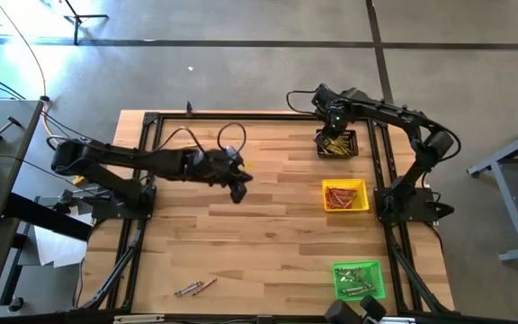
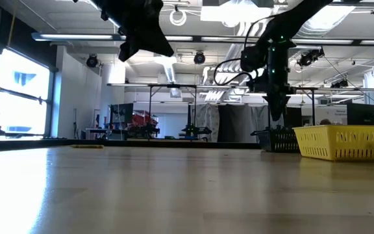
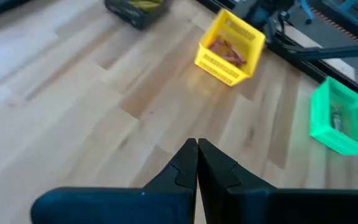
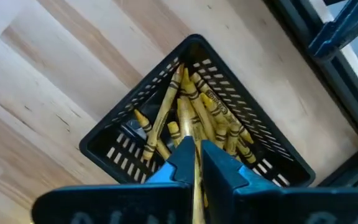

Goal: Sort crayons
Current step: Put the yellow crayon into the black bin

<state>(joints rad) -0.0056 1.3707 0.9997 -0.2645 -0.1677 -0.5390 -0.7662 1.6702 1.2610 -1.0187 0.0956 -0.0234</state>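
Observation:
My right gripper [image 1: 334, 133] hangs over the black tray [image 1: 337, 144] at the table's far right and is nearly shut and empty. The tray holds several yellow crayons [image 4: 197, 109]. My left gripper [image 1: 238, 190] is shut and empty, raised above the middle of the table [image 3: 197, 149]. Red crayons lie in the yellow tray [image 1: 344, 195] and greyish crayons in the green tray [image 1: 360, 279]. A few greyish crayons [image 1: 196, 288] lie loose near the table's front edge. My right gripper holds nothing between its two fingers. The fingers point down into the black tray, and a yellow crayon lies below them, showing only as a thin strip in the gap. The fingers hide its ends; I cannot tell whether it touches the other crayons in the tray.
The three trays stand in a row along the table's right side, black farthest, green nearest. A small yellow stick [image 1: 247, 166] lies on the wood beside my left wrist. Bare wood [image 1: 268, 243] spreads across the middle. Black frame rails [image 1: 378, 162] run along the table's edges.

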